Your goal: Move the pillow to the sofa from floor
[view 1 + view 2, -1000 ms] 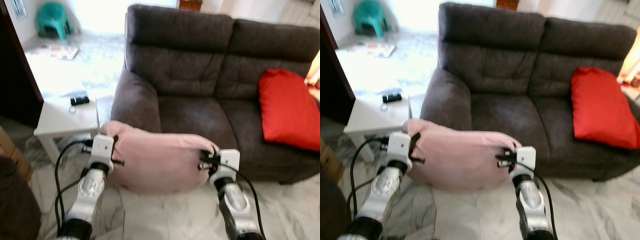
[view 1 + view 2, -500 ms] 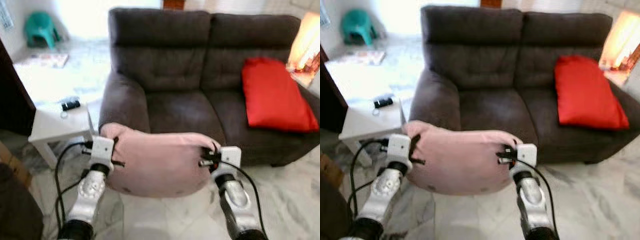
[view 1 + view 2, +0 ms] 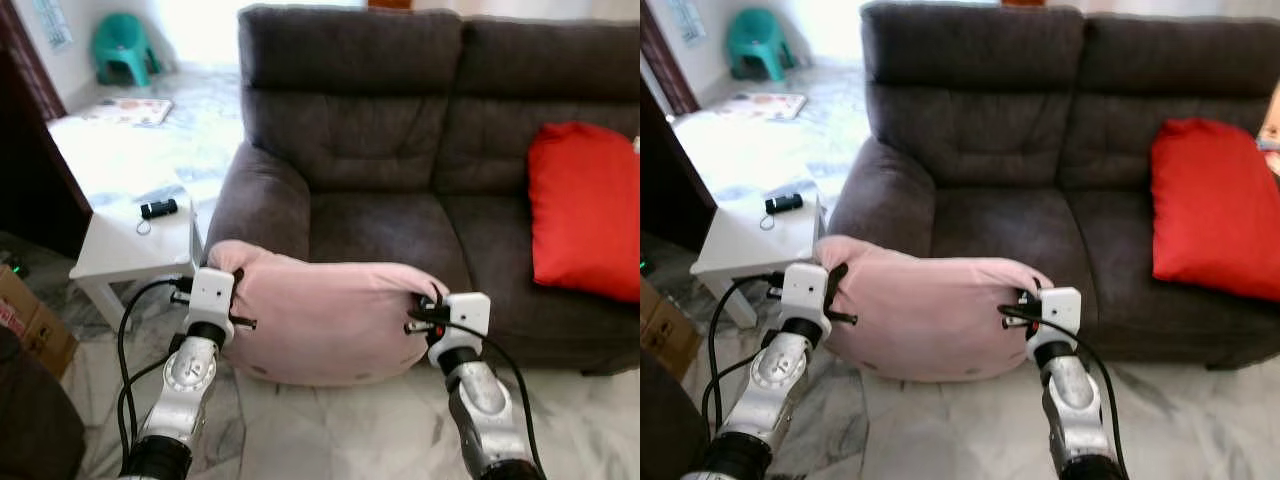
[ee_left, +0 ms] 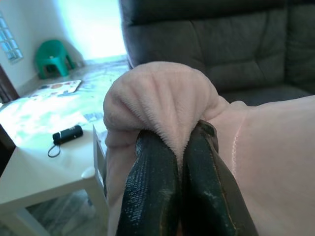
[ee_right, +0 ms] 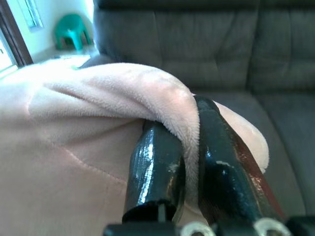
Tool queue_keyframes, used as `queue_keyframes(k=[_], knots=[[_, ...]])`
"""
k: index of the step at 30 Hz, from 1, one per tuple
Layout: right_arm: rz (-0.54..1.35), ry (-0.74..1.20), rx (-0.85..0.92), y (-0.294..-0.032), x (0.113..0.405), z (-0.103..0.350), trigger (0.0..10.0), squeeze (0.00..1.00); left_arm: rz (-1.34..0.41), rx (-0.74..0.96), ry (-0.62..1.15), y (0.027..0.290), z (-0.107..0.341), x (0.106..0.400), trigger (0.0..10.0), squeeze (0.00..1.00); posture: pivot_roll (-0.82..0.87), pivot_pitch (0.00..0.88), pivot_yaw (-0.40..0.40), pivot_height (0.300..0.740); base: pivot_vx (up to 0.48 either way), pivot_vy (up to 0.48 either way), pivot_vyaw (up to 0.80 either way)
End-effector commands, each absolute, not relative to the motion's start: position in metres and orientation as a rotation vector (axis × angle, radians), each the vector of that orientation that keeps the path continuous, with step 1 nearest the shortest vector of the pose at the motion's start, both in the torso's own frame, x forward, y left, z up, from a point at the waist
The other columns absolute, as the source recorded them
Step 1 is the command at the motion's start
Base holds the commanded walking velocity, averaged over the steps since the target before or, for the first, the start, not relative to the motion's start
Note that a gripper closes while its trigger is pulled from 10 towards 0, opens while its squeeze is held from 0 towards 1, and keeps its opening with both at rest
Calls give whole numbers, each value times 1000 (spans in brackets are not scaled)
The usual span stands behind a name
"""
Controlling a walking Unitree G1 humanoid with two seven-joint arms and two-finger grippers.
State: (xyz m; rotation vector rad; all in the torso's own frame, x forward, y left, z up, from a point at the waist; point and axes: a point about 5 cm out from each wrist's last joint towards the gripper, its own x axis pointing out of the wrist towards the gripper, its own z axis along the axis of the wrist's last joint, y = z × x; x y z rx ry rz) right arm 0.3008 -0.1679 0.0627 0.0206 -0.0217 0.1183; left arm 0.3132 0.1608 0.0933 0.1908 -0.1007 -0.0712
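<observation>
The pink pillow (image 3: 330,320) hangs off the floor between the two arms, stretched sideways in front of the dark sofa (image 3: 420,170), with its far edge close to the front of the left seat cushion. The left gripper (image 4: 170,147) has its fingers (image 4: 147,187) clamped on a bunched fold at the pillow's left end; the right gripper (image 5: 187,142) pinches a fold of the fleecy cover at the right end. From the head views the sofa seat lies at twelve o'clock, the red cushion (image 3: 585,205) at about two o'clock, and a small white table (image 3: 135,240) at ten o'clock, a small black device (image 3: 159,208) lying on that surface.

Each grip appears to hold only the loose cover and not the body of the pillow, though how deep the fabric sits between the fingers is hard to judge. If the pillow is lifted or swung forward sharply, a fold could slide out of one grip and that end would drop back to the floor. The pillow also sags below the arms, so it may catch on the seat's front edge unless raised first. The left end hangs near the sofa's armrest (image 3: 260,200) and could snag there if the robot drifts toward nine o'clock.
</observation>
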Motion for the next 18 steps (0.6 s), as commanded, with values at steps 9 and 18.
queue_keyframes(k=[9, 18], knots=[[118, -223, 61, -165, 317, 114, 10000, 0, 41, 205, -277, 185, 146, 326, 10000, 0, 108, 0, -103, 740, 322, 0, 0], [132, -266, 74, -159, 319, 129, 10000, 0, 23, 207, -370, 182, 182, 334, 10000, 0, 109, 0, -102, 740, 323, 0, 0]])
